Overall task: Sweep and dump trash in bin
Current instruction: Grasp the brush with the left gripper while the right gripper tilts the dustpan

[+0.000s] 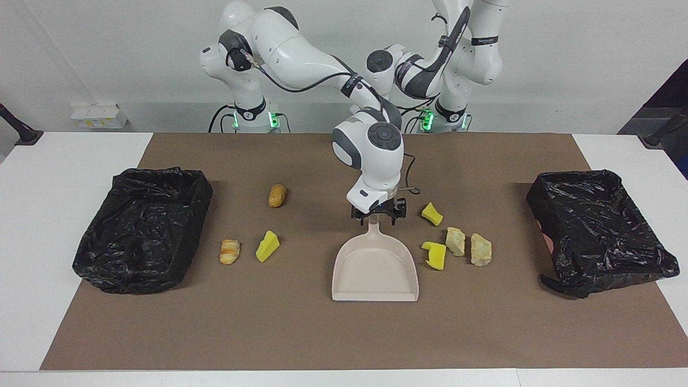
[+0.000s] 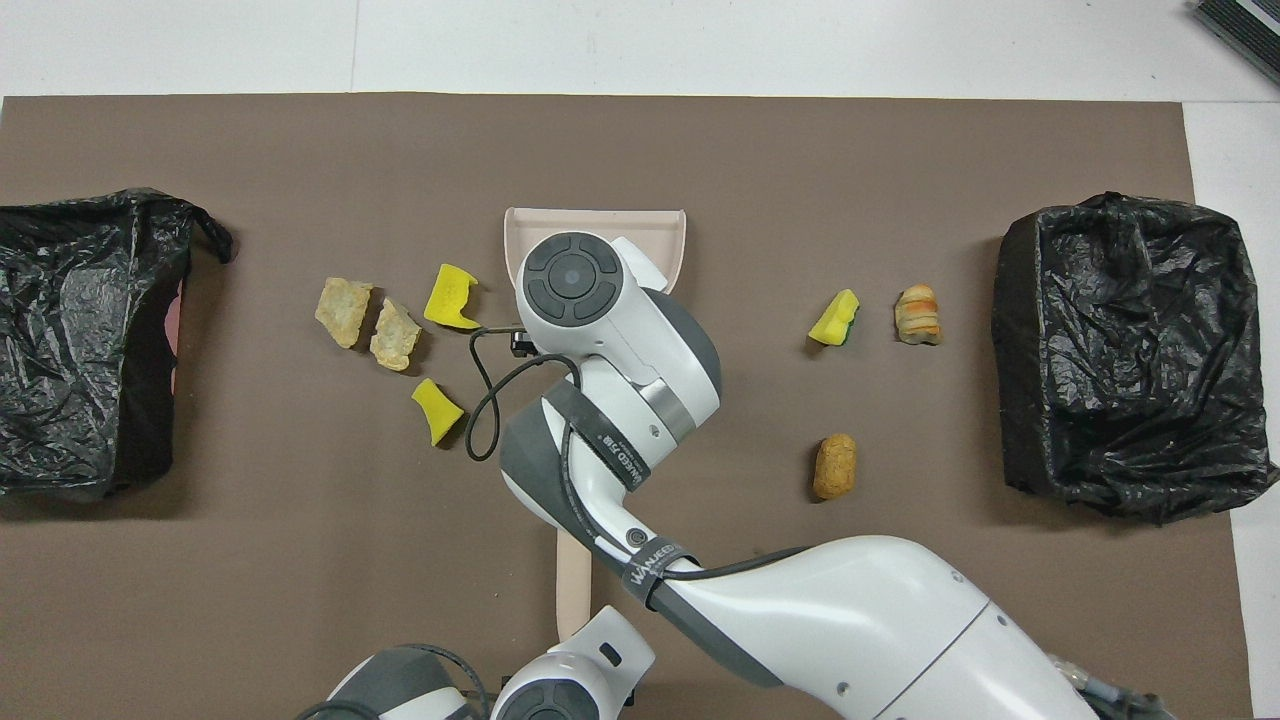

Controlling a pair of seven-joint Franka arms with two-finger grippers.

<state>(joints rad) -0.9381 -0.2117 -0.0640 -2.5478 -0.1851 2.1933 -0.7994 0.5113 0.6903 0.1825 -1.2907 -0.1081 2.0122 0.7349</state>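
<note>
At the dustpan [image 1: 374, 267] handle, the left gripper seems mostly closed; the sponge wedge [image 1: 431, 213] at three o'clock could get knocked if the pan swings.

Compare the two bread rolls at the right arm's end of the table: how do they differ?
The plain roll is an even golden brown; the striped roll shows pale and orange bands. The plain roll lies nearer to the robots; the striped roll lies farther from them, beside a yellow wedge and closer to the black-lined bin. Both lie loose on the brown mat, outside the dustpan.
</note>
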